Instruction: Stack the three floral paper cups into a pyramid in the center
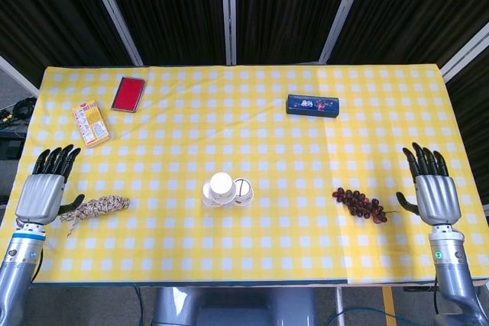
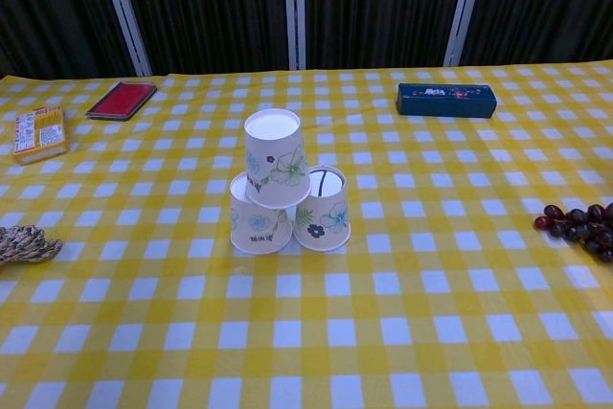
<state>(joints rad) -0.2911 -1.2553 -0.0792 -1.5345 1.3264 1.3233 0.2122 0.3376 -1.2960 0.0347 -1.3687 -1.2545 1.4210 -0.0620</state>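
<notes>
Three floral paper cups stand upside down as a pyramid in the middle of the yellow checked table (image 1: 252,257). The top cup (image 2: 276,157) (image 1: 221,185) rests on the left base cup (image 2: 256,224) and the right base cup (image 2: 324,211) (image 1: 243,190). My left hand (image 1: 46,188) hovers open at the table's left edge, fingers spread, holding nothing. My right hand (image 1: 431,190) is open at the right edge, fingers straight, far from the cups. Neither hand shows in the chest view.
A coil of rope (image 1: 95,209) (image 2: 24,242) lies by my left hand. Dark grapes (image 1: 361,204) (image 2: 579,224) lie at the right. Further back are an orange packet (image 1: 90,122) (image 2: 39,132), a red case (image 1: 129,94) (image 2: 122,99) and a dark blue box (image 1: 312,104) (image 2: 446,99).
</notes>
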